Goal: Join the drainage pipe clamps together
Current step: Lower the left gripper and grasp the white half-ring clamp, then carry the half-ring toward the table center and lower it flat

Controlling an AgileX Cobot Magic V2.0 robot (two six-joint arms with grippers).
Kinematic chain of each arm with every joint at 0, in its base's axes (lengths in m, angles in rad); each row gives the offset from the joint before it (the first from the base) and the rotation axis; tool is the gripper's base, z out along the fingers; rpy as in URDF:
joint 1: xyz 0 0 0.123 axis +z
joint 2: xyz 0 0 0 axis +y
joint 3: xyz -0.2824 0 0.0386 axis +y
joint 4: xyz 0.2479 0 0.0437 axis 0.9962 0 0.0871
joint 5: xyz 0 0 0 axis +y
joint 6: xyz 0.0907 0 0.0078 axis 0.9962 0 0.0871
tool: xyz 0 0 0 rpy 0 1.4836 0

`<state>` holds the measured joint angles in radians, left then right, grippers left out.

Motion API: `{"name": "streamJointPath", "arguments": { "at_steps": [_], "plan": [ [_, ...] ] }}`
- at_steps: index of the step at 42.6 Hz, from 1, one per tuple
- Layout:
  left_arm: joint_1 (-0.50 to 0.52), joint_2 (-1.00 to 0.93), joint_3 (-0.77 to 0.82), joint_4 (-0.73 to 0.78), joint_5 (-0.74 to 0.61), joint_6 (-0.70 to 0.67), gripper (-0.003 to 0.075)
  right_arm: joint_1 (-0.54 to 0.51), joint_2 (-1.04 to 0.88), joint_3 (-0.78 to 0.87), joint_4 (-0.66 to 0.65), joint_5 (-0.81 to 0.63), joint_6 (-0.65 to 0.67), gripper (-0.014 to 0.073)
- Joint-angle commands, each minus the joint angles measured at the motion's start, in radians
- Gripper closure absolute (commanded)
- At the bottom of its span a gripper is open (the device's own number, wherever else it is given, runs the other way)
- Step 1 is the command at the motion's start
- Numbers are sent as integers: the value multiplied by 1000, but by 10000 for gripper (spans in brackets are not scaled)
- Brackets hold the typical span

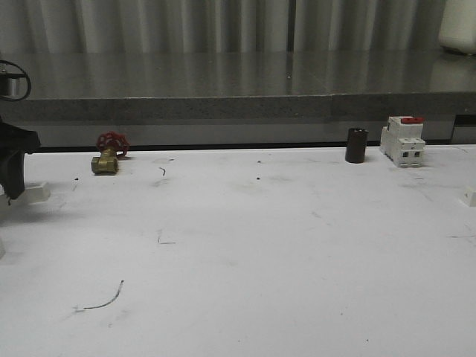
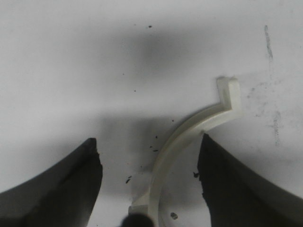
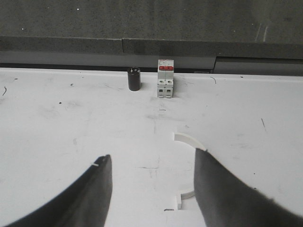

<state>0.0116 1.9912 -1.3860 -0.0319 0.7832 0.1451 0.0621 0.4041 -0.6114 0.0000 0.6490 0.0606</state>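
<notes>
Between my spread left fingers [image 2: 90, 184] lies one clamp half [image 2: 189, 137], flat on the worktop [image 2: 71, 61]; my right fingers [image 3: 210, 184], also parted and empty, are high above the table, with the other clamp half [image 3: 189, 139] lying beyond them. Both look light, stiff, thin plastic, likely slippery; I'd pinch mid-arc, across the rim. Farther off stand the black cylinder [image 3: 134, 79] and the breaker [image 3: 165, 78].

White, grey-scuffed table [image 1: 260, 245] with small dark specks. Cream-white clamp half [image 2: 189, 137] between black left gripper [image 2: 149, 175] fingers [image 2: 71, 184]; another white clamp half [image 3: 189, 142] beyond black right gripper [image 3: 151, 184] fingers [image 3: 222, 194]. Brass-yellow valve [image 1: 105, 163] with red handwheel [image 1: 112, 141]. Dark brown-black cylinder [image 1: 356, 145]. White breaker [image 1: 402, 141] with red top. Grey speckled ledge [image 1: 223, 106] behind, pale grey striped curtain [image 1: 223, 26] above.
</notes>
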Motion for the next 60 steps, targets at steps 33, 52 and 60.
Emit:
{"name": "streamJointPath", "arguments": {
  "at_steps": [33, 52, 60],
  "plan": [
    [-8, -8, -33, -12, 6, 34, 684, -1, 14, -32, -8, -63, -6, 169],
    [-76, -95, -76, -12, 95, 94, 741, -1, 14, -32, -8, -63, -6, 169],
    [-186, -102, -177, -10, 203, 105, 741, -1, 14, -32, -8, -63, -6, 169]
  ]
}}
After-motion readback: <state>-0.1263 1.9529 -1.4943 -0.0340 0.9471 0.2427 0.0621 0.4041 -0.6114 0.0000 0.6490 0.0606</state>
